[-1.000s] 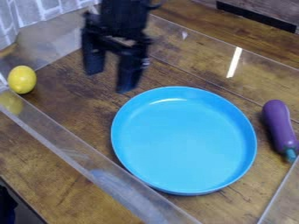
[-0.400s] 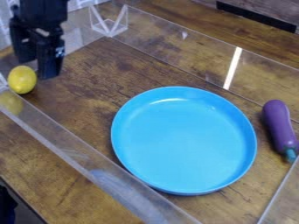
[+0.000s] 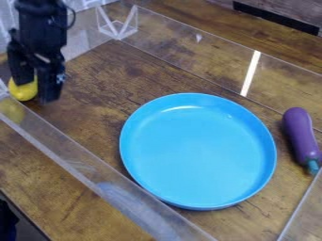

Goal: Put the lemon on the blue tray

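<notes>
And here we are at the far left of the table, where the black gripper (image 3: 34, 94) hangs right over the lemon (image 3: 23, 89), its fingers spread wide. Nothing looks pinched yet! The yellow fruit peeks out on the left side of the hand, tucked close to the clear wall (image 3: 78, 162) that slants along the near left side, and part of it is hidden behind the dark fingers.

Now, the relation that matters: lemon against hand. From this view the fruit sits toward the left finger, not squarely in the middle of the gap, so the hand probably wants a small shift left before it drops and squeezes. How far above the fruit the tips stand, I cannot tell from here. The long axis? Too much is covered to call it. Only one arm in play, so no question of which is nearer.

The job looks to be at the lining-up stage, grasp still to come. That wall is the danger: a finger could catch it, or nudge the lemon along it. And the goal? The big blue dish (image 3: 198, 151), well off to the right and nearer, with the purple eggplant (image 3: 300, 137) beyond it at the right.
</notes>
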Controlling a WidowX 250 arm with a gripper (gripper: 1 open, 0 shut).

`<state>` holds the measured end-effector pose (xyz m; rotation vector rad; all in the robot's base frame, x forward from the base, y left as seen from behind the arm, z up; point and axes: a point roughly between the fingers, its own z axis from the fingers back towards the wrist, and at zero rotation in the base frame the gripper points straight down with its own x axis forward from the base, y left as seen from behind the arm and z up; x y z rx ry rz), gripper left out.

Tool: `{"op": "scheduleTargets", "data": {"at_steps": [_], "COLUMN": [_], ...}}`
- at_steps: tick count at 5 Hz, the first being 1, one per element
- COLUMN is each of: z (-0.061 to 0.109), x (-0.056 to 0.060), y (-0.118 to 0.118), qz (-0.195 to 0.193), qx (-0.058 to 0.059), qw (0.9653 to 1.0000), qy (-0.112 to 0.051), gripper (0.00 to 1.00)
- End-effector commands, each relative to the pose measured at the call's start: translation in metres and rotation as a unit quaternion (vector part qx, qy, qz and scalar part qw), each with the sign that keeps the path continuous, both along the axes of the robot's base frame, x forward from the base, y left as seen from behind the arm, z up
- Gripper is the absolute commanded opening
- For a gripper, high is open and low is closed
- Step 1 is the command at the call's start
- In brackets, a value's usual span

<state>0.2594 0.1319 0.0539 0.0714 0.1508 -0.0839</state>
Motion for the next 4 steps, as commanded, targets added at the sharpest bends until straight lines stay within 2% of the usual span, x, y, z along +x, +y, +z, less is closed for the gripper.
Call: {"op": "scheduleTargets", "data": {"at_steps": [1, 3, 4], "z": [0.008, 0.000, -0.012], "x": [0.002, -0.004, -0.001], "y": [0.013, 0.013, 0.022], "qz": [-0.004, -0.058, -0.020], "qx": [0.017, 0.017, 0.018], "qw": [0.9996, 0.9979, 0.9993], "qy": [-0.023, -0.025, -0.026], "gripper": [1.00, 1.00, 1.00]}}
